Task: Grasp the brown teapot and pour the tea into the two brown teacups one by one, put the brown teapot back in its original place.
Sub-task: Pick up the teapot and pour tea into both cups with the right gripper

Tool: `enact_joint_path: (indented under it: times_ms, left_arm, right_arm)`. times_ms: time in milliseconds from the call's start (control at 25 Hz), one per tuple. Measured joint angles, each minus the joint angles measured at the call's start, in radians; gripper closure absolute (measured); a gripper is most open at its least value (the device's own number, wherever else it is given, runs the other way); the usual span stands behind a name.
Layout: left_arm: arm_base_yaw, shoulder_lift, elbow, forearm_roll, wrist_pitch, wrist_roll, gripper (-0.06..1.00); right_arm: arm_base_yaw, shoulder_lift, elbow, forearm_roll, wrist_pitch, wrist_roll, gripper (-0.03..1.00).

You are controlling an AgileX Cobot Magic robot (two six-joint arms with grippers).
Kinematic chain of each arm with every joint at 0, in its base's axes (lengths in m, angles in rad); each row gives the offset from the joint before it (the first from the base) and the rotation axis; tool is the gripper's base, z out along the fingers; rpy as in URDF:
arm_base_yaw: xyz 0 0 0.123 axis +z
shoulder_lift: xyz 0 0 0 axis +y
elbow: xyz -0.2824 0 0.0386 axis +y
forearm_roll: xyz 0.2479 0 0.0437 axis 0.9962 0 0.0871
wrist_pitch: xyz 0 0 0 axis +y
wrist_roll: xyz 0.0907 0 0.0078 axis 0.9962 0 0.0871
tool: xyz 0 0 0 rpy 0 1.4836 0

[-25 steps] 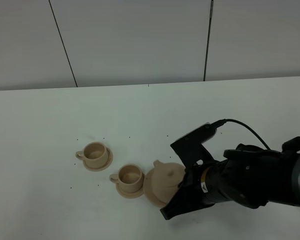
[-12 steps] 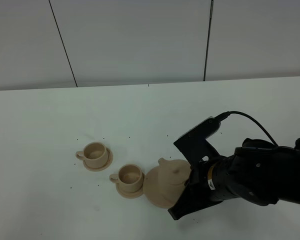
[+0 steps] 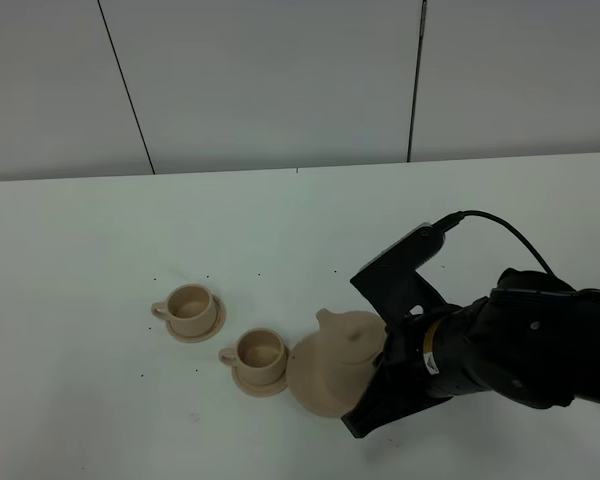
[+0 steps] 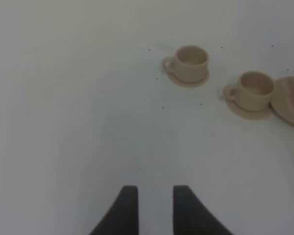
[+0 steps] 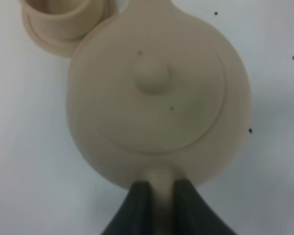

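Observation:
The brown teapot (image 3: 348,336) (image 5: 157,93) hangs just above its original place, the wide saucer (image 3: 314,385) (image 4: 290,100). Its spout points left toward the nearer cup. My right gripper (image 5: 161,188) is shut on the pot's loop handle, and its arm (image 3: 470,350) reaches in from the right. The two brown teacups stand on their small saucers left of the pot, one nearer (image 3: 260,352) (image 4: 256,88) (image 5: 63,12) and one farther left (image 3: 190,305) (image 4: 192,58). My left gripper (image 4: 156,196) hovers over bare table with a narrow gap between its fingers, holding nothing. It does not show in the exterior view.
The white table (image 3: 280,230) runs back to a pale panelled wall (image 3: 280,80). A black cable (image 3: 500,245) loops above the right arm. Small dark specks dot the tabletop around the cups.
The right gripper has carried the teapot up and a little to the right, off the wide saucer, so more of the saucer shows. The cups have not moved.

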Motion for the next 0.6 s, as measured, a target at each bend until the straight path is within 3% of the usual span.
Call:
enact_joint_path:
  times_ms: [600]
  left_arm:
    - [0.000, 0.000, 0.000, 0.000, 0.000, 0.000, 0.70]
  right_arm:
    - [-0.001, -0.007, -0.059, 0.107, 0.119, -0.202, 0.87]
